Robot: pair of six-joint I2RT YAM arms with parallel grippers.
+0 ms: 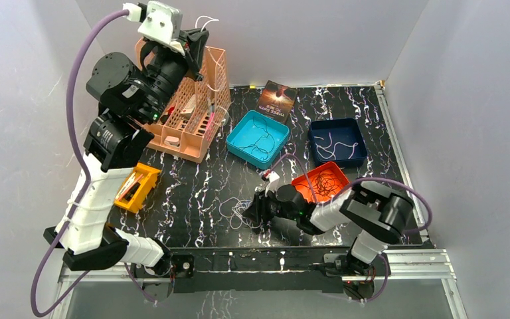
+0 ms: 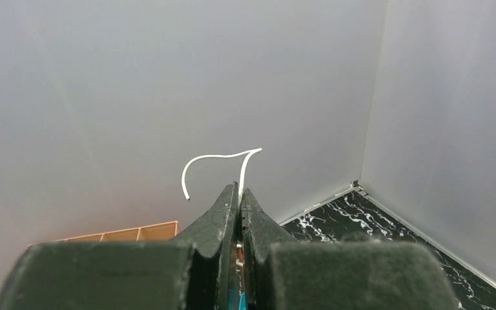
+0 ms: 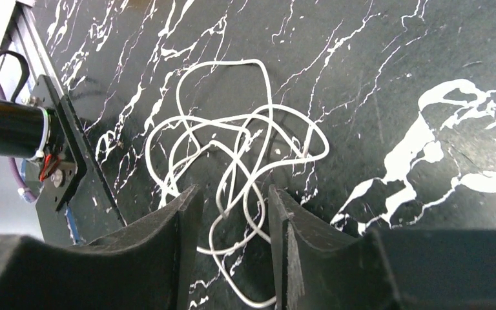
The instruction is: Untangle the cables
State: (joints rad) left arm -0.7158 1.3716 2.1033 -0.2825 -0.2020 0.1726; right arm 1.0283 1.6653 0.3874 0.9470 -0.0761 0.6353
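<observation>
A tangle of white cables (image 3: pixel 232 145) lies in loose loops on the black marbled table (image 1: pixel 192 193), near its front edge (image 1: pixel 234 209). My right gripper (image 3: pixel 233 188) is low over the tangle and open. Its jaws stand on either side of a few loops without clamping them. In the top view the right gripper (image 1: pixel 251 207) sits just right of the tangle. My left gripper (image 1: pixel 198 38) is raised high at the back left, above the basket. It is shut on one white cable (image 2: pixel 214 158), whose free end curls out past the left gripper's (image 2: pixel 240 191) tips.
A peach basket (image 1: pixel 196 126) stands back left and a small yellow bin (image 1: pixel 139 188) is at the left. A teal tray (image 1: pixel 239 147) holds thin cables, a dark blue tray (image 1: pixel 337 125) holds white ones, and an orange tray (image 1: pixel 303 180) holds dark ones. A book (image 1: pixel 277 100) lies at the back.
</observation>
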